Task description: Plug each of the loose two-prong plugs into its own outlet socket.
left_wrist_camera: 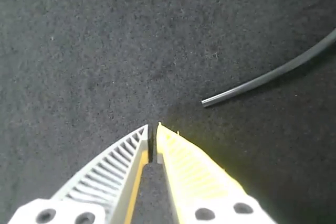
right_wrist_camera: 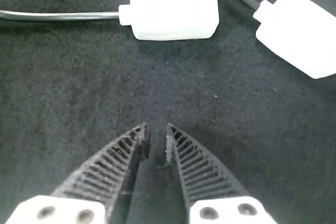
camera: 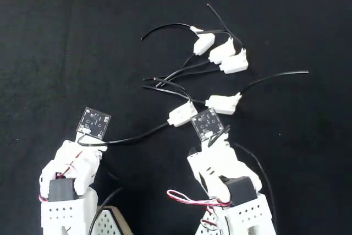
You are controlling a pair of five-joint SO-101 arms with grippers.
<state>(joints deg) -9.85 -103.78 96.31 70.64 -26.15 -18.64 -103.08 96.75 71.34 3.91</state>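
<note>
White pieces: five on the black table (camera: pixel 55 53), each with a black cord.
Far bunch (camera: pixel 222 51): three pieces close together at the far side, cords crossing around them.
Near pair: first near piece (camera: pixel 181 114) just beside the right arm's camera board (camera: pixel 207 124), second near piece (camera: pixel 223 103) a little farther out. Lying apart, not joined.
Seen from the right wrist: blocky piece (right_wrist_camera: pixel 173 10) lying flat, cord out to one side; slanted piece (right_wrist_camera: pixel 299 32) beside it, cut off at the edge.
Right gripper (right_wrist_camera: pixel 156 129): low over the table, just short of the blocky piece. Open only a crack, holding nothing.
Left gripper (left_wrist_camera: pixel 153 128): tips pressed together with nothing between them, over bare cloth, well apart from the far bunch.
Loose cord end (left_wrist_camera: pixel 205 102): near the left gripper, not touching it.
Hard to tell: which pieces are plugs and which are sockets, because prongs and holes cannot be made out.
Hidden: both grippers' fingers in the high view, under the camera boards.
</note>
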